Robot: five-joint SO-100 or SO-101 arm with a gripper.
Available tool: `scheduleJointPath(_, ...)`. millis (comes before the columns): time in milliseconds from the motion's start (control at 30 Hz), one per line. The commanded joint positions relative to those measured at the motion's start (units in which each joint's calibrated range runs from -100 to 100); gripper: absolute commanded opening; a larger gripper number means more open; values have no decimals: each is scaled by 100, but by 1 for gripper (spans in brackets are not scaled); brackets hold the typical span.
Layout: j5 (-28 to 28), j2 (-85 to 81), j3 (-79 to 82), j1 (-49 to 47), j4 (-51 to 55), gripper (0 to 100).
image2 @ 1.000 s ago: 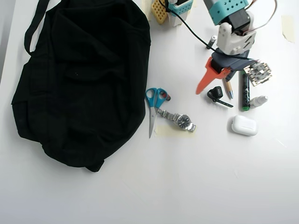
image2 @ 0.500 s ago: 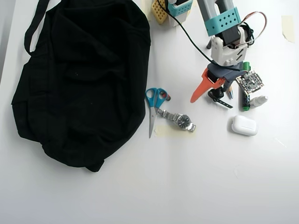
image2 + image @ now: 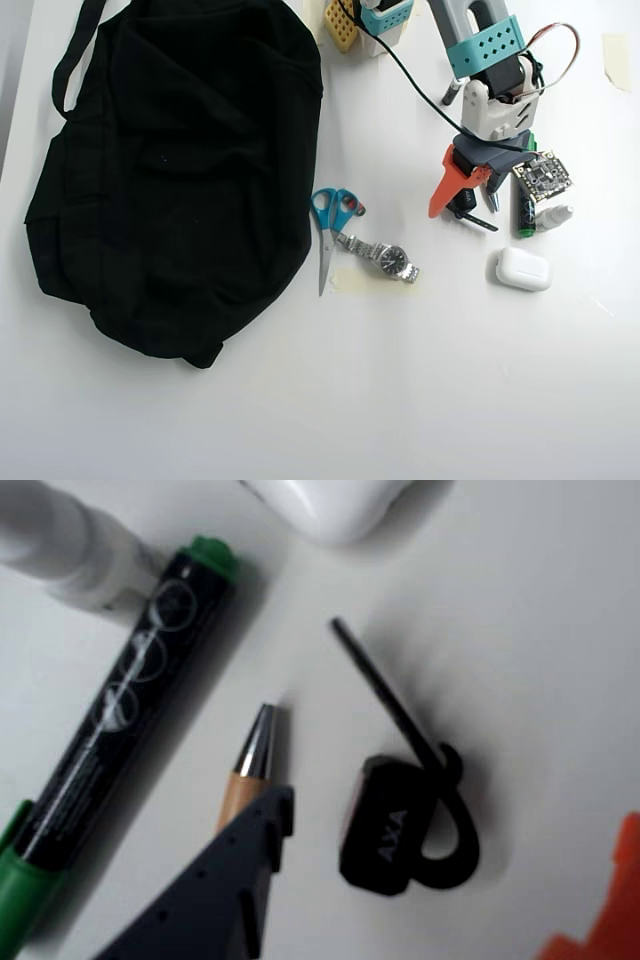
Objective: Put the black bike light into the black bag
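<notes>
The claw [image 3: 462, 198] hangs open over the white table [image 3: 400, 380], its orange finger [image 3: 447, 187] and dark finger [image 3: 215, 895] spread apart. The black bike light [image 3: 395, 830] lies on the table between them, untouched, its thin strap running away from the claw. Just beyond the dark finger lie a pen tip [image 3: 250, 760] and a green-capped marker [image 3: 120, 710]. A white case [image 3: 523, 269] sits a little farther out. The black bag [image 3: 170, 170] lies well apart, beyond scissors [image 3: 330, 225] and a wristwatch [image 3: 385, 258].
</notes>
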Motion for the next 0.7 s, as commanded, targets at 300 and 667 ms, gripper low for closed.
scheduleJointPath(300,-132,-12,47,-3,-146,40)
scheduleJointPath(667,-132,38,416,72,-490,40)
